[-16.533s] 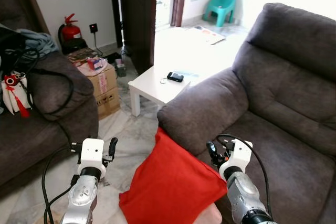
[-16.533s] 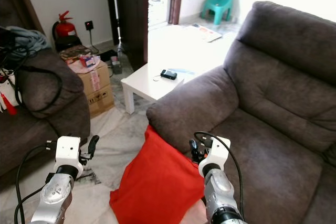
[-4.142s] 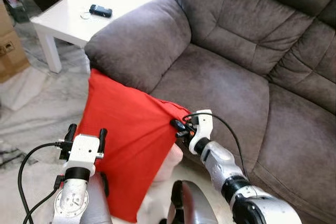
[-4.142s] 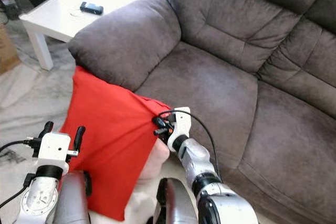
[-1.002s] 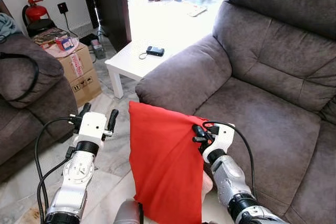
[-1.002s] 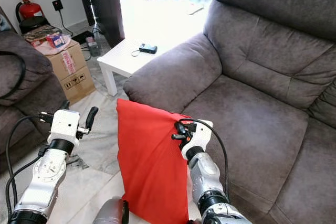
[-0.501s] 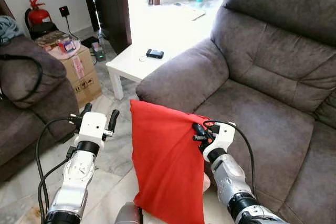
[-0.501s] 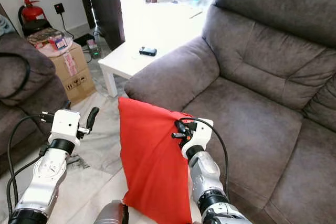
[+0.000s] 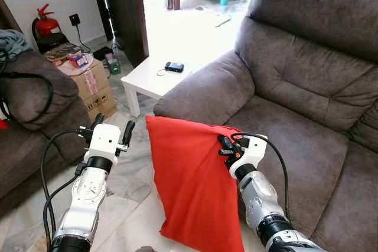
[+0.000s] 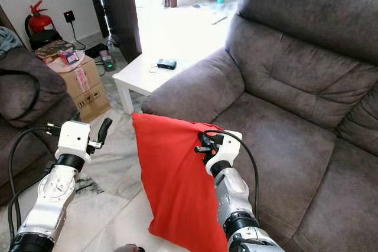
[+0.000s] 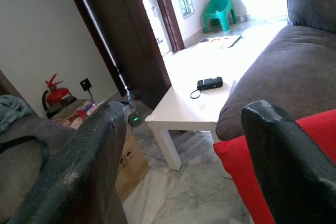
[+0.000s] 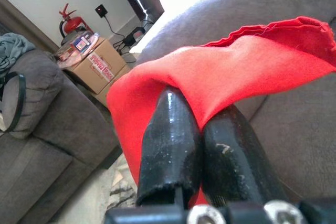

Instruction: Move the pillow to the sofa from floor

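Here the right gripper point(image 9: 223, 146) pinches the pillow's point(image 9: 192, 184) corner beside the sofa point(image 9: 277, 128).

Head stereo pair: looks forward and down over both arms; grey sofa point(image 9: 295, 87) on the right, white side table point(image 9: 155, 78) ahead.

Left wrist view: close along its spread fingers point(image 11: 84, 166), facing table and doorway.

Right wrist view: very close, along fingers pinching the red pillow point(image 12: 220, 72).

Shared: pillow, sofa arm, cardboard box point(image 10: 82, 84), fire extinguisher point(image 9: 46, 23).
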